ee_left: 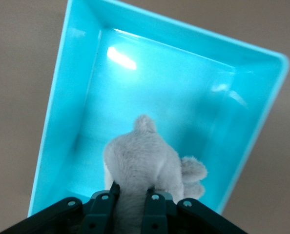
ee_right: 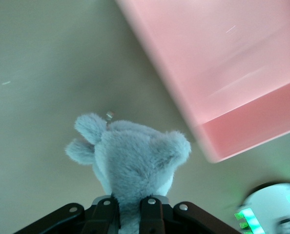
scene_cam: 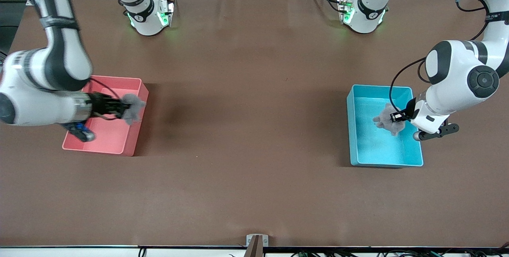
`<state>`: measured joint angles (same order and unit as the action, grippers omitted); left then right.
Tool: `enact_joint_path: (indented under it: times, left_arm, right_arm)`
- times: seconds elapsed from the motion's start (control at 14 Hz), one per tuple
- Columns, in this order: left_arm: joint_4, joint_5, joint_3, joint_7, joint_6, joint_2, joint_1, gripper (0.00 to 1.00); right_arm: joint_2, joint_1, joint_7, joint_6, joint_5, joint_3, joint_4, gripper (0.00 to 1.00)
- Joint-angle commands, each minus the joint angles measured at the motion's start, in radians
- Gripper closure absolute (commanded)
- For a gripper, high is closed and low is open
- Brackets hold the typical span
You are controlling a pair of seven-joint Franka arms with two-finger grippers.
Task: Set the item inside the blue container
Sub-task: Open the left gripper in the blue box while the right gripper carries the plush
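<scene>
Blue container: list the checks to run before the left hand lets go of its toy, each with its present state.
1. Left hand shut on the grey plush toy: ok.
2. Toy over the blue container, inside its walls: ok.
3. Container floor below bare: ok.
4. Toy already resting on the floor: no.
5. Right hand, shut on a second grey plush over the pink bin, away from the drop: ok.

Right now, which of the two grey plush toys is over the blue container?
The grey plush toy clamped in the left gripper hangs over the blue container. The other plush toy, in the right gripper, is at the pink bin.
</scene>
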<state>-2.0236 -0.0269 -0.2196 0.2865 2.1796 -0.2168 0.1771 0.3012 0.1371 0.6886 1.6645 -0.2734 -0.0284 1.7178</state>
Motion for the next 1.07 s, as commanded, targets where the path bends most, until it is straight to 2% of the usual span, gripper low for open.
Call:
enact_joint_path:
  times: [0.0, 0.21, 0.43, 0.64, 0.79, 0.86, 1.0]
  left_arm:
    - [-0.095, -0.019, -0.009, -0.03, 0.141, -0.013, 0.021, 0.8]
    - [-0.122, -0.036, -0.007, -0.033, 0.239, -0.084, 0.032, 0.8]
    - [-0.122, -0.105, -0.007, -0.032, 0.25, -0.13, 0.039, 0.77]
    - [-0.121, -0.105, -0.009, -0.032, 0.25, -0.144, 0.044, 0.74]
    - [-0.113, -0.105, -0.009, -0.032, 0.25, -0.15, 0.044, 0.68]
    - [-0.112, -0.105, -0.01, -0.03, 0.25, -0.147, 0.044, 0.61]
    - [-0.109, -0.105, -0.012, -0.029, 0.241, -0.133, 0.042, 0.25]
  right_arm:
    - [0.018, 0.149, 0.232, 0.096, -0.047, -0.012, -0.029, 0.99]
    - [0.094, 0.318, 0.472, 0.266, -0.056, -0.012, -0.059, 0.99]
    - [0.243, 0.465, 0.711, 0.415, -0.05, -0.012, -0.16, 0.99]
    - [0.376, 0.535, 0.854, 0.501, -0.043, -0.013, -0.28, 0.99]
    - [0.412, 0.576, 0.888, 0.614, -0.043, -0.013, -0.277, 0.99]
    - [0.426, 0.587, 0.89, 0.648, -0.043, -0.015, -0.273, 0.98]
    - [0.461, 0.611, 0.904, 0.676, -0.043, -0.016, -0.273, 0.98]
